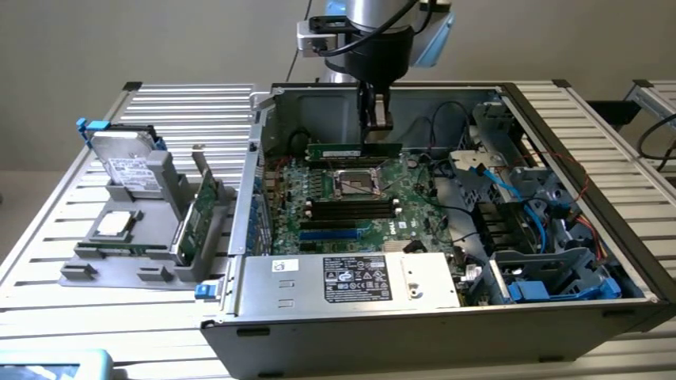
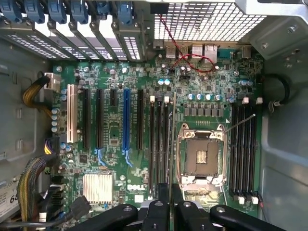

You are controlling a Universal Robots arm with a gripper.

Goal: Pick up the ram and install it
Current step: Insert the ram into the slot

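The ram point(image 1: 354, 150) is being held level in the air inside the open case point(image 1: 423, 332), above the motherboard point(image 1: 317, 198), on the far side of the CPU socket point(image 1: 357, 180) in the exterior view. It is being gripped at its upper edge, toward the exterior view's right end of the stick, by the gripper point(image 1: 376, 131). The fingers point(image 2: 161, 211) are being kept clenched on the ram.

In the wrist view the ram point(image 2: 169, 144) is being seen edge-on as a thin line running out from the gripper point(image 2: 170, 195), between a bank of black memory slots point(image 2: 159, 144) and the socket point(image 2: 201, 156). Whether it is touching a slot cannot be told.

Nearer the camera in the exterior view, a labelled power supply point(image 1: 354, 279) is being carried in the case. At the exterior view's left, apart from the case, a hard drive point(image 1: 129, 170) and a green expansion card point(image 1: 201, 210) are being propped upright in a grey holder point(image 1: 116, 265) on the slatted metal surface point(image 1: 63, 237).
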